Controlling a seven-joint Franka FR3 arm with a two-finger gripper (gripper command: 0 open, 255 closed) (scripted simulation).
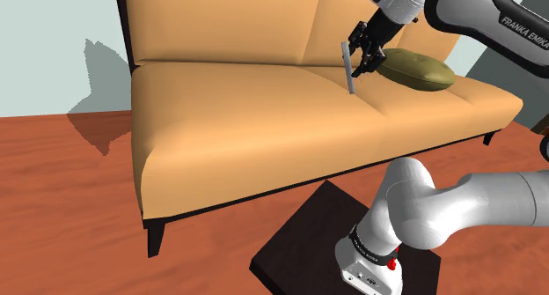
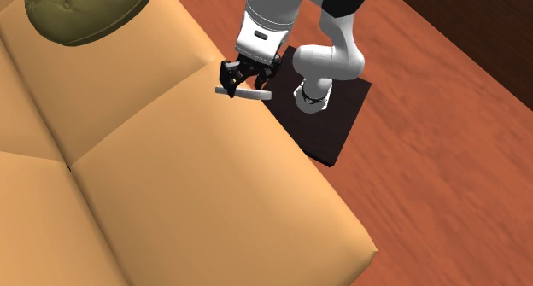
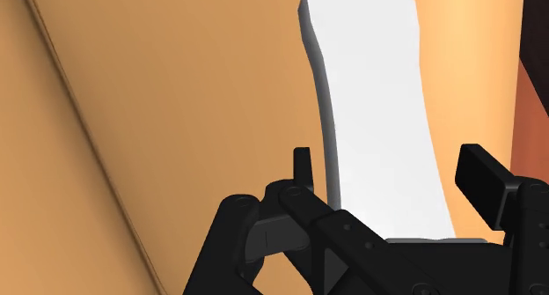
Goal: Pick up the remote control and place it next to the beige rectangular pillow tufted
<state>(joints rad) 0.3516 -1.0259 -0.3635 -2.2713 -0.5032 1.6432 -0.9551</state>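
My black gripper point(image 1: 361, 62) is shut on the remote control point(image 1: 349, 70), a slim pale grey-white bar. It holds the remote roughly level, well above the tan sofa seat point(image 1: 264, 117). The tufted pillow point(image 1: 420, 70), drawn olive-green, lies on the seat just beyond the gripper toward the shoulder view's right. In the second exterior view the gripper point(image 2: 246, 86) carries the remote point(image 2: 248, 94) near the seat's front edge, and the pillow point(image 2: 84, 11) sits at the upper left. In the wrist view the remote point(image 3: 378, 108) is clasped between the fingers point(image 3: 482, 180).
The sofa backrest point(image 1: 220, 25) rises behind the seat. A dark box stand point(image 2: 329, 113) holds the arm's base on the red-brown wooden floor point(image 2: 444, 139). The seam between the two seat cushions point(image 2: 68, 165) runs across the sofa.
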